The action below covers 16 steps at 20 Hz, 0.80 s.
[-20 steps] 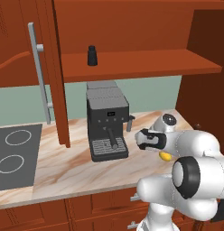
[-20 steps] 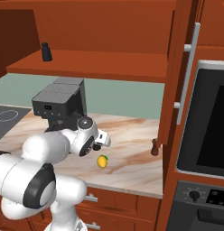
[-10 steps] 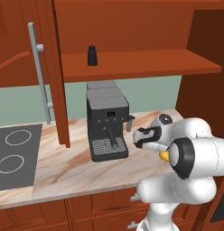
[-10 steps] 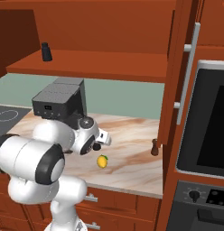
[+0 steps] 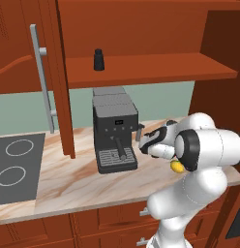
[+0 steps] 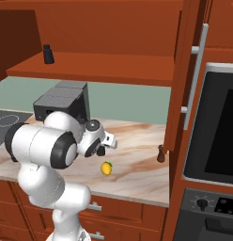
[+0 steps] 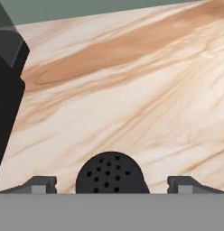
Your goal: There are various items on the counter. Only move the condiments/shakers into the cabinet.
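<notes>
pincer (image 7: 111, 185) spread wide around black shaker (image 7: 109, 173) on marbled counter (image 7: 145, 99), beside coffee machine (image 5: 114, 133)

There are no words, numbers or signs to read anywhere. The big dark-grey coffee machine (image 5: 114, 133) in the middle has a tiny front screen, but it is too small to read.

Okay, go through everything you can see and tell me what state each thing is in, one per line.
Gripper: open, fingertips either side of a black shaker.
Counter shaker: upright on the counter, not gripped.
Shelf shaker: upright in the cabinet.
Mill: upright on the counter.
Lemon: on the counter.
Cabinet door: open.
</notes>
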{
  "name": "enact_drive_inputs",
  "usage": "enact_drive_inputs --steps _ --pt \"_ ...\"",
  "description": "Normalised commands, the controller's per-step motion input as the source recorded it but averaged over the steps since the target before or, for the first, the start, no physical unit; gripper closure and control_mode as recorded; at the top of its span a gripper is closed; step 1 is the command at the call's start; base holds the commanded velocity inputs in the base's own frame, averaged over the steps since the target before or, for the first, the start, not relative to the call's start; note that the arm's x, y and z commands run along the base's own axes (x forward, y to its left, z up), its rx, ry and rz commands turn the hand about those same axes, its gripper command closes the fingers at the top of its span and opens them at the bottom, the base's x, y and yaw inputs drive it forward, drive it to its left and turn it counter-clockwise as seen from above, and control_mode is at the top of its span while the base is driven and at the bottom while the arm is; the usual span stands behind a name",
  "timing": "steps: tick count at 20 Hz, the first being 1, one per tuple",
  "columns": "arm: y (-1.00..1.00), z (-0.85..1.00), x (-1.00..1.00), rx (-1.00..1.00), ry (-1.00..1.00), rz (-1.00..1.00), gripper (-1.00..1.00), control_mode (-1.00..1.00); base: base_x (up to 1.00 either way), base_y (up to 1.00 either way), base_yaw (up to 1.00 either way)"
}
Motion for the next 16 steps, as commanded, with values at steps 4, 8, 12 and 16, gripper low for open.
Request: enact_drive_inputs --steps 4,8,12,16 --pt "0.05 -0.23 0.14 0.0 0.0 0.0 1.0 -1.0 0.0 0.0 0.0" --pt "0.01 -0.16 0.0 0.0 0.0 0.0 1.0 -1.0 0.0 0.0 0.0" --pt "0.0 0.28 -0.53 0.02 -0.14 0.0 1.0 -1.0 0.0 0.0 0.0" --pt "0.04 0.98 -0.92 0.07 -0.27 0.0 1.0 -1.0 0.0 0.0 0.0"
